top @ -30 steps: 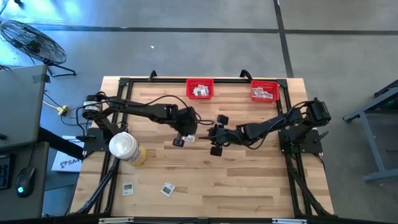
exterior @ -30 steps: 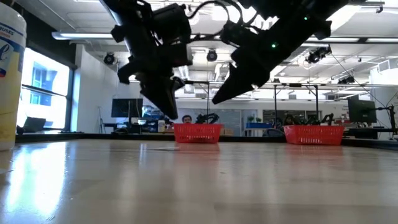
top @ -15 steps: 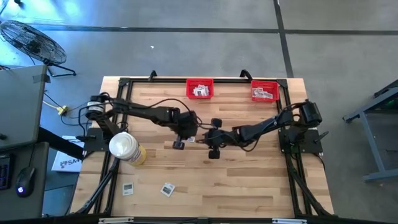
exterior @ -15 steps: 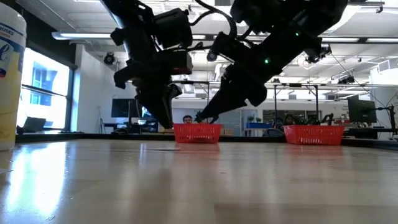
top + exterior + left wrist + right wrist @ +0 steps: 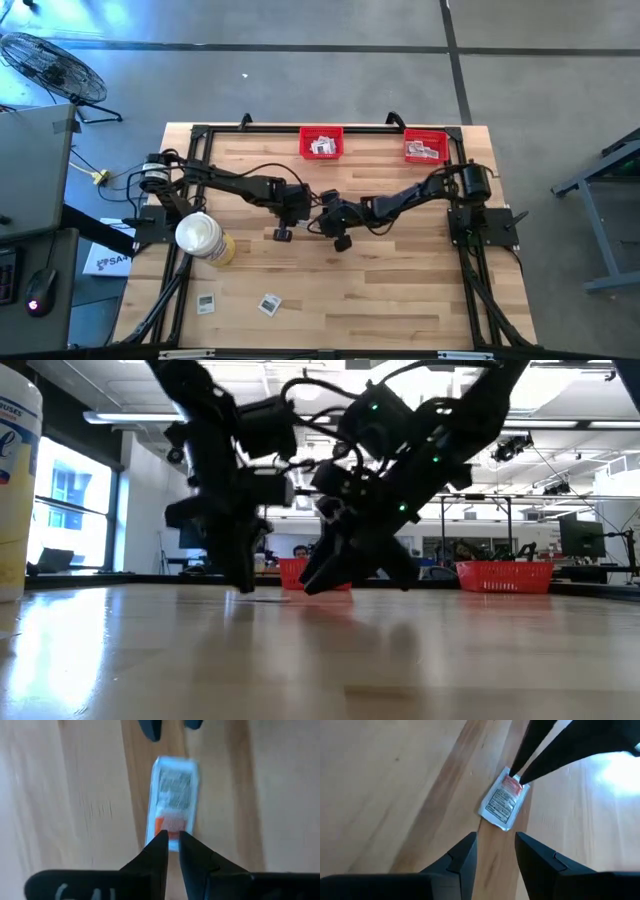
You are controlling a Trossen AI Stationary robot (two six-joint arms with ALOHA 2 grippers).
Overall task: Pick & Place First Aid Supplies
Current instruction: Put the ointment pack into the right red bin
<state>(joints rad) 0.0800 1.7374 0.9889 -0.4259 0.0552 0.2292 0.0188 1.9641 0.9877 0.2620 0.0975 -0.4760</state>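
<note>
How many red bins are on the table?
2. Both sit at the table's far edge: one red bin near the middle, the other red bin toward the right arm's side. Each holds white packets.

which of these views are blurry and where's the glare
Left wrist view: the packet is smeared, print unreadable. Right wrist view: sharp, print lines visible, glare patch on the table. Low view: both arms motion-blurred, tabletop reflecting bright windows. High view: evenly lit.
</note>
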